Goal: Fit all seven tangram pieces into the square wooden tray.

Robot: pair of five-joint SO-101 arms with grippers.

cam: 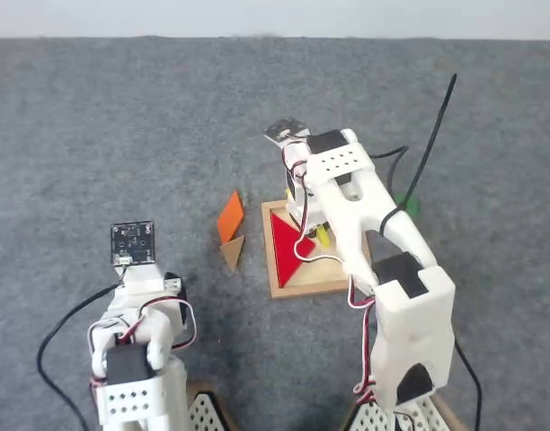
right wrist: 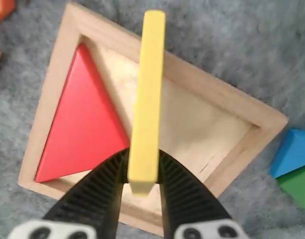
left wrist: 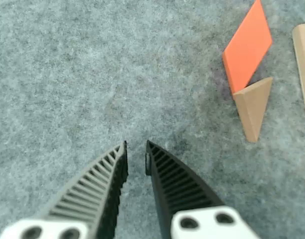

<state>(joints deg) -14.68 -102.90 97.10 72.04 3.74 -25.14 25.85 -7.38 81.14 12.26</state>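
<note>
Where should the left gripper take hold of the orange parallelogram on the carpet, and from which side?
Come from straight above, since the orange parallelogram lies flat on the carpet. Grip across its two long parallel edges near the middle, probably away from the corner where the tan triangle seems to touch it.

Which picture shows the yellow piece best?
The right wrist view: the yellow piece stands edge-on in the right pincer, over the tray. The high view gives a sliver of it beside the arm.
</note>
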